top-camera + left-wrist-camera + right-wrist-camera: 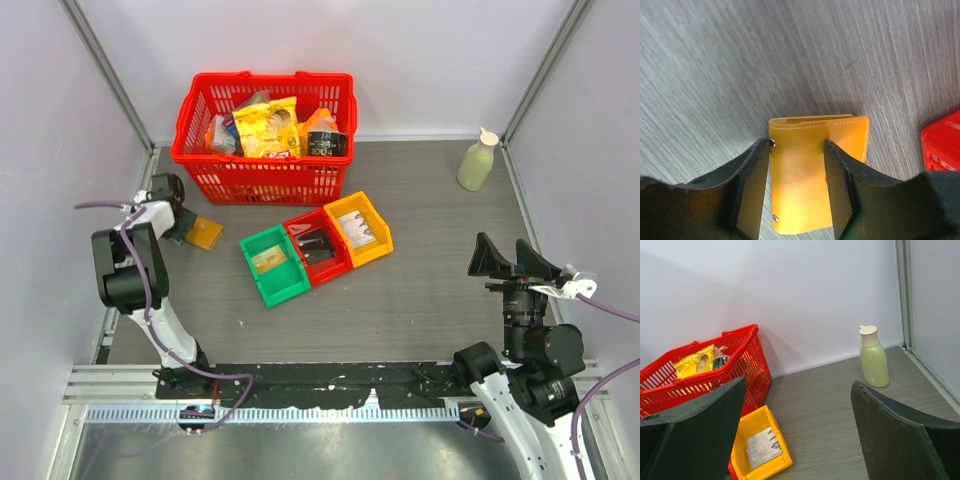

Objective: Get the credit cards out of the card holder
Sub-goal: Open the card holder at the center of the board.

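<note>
The card holder [205, 234] is a flat tan-orange folder lying closed on the table at the left, near the red basket. In the left wrist view the card holder [800, 185] shows two metal studs on its left edge. My left gripper [180, 222] is open and low over it. Its fingers [796, 145] straddle the holder's left part, and the holder's right edge sticks out past the right finger. Pale credit cards [762, 447] lie in the yellow bin [360, 228]. My right gripper [515, 262] is open, empty and raised at the right [799, 390].
A red basket [262, 180] of groceries stands at the back. Green [272, 265] and red [318, 246] bins sit beside the yellow one mid-table. A pale green bottle [477, 160] stands at the back right. Metal frame posts edge both sides.
</note>
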You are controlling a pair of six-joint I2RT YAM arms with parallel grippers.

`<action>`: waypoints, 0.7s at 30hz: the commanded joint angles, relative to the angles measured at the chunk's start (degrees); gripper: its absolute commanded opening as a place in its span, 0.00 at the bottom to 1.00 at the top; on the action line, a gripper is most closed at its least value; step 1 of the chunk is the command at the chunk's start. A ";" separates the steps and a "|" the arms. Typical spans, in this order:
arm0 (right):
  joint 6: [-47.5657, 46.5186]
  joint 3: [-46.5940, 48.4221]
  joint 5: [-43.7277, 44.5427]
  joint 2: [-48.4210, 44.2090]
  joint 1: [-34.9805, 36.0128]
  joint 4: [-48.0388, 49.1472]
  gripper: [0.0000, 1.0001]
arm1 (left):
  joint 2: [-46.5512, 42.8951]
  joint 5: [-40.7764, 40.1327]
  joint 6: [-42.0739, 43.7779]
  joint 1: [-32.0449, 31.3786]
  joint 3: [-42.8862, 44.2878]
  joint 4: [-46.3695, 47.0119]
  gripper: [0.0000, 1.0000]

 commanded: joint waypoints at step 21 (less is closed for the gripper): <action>0.61 1.08 -6.14 2.79 0.50 1.34 0.89 | -16.37 -2.31 13.70 -3.84 -12.18 -9.46 0.00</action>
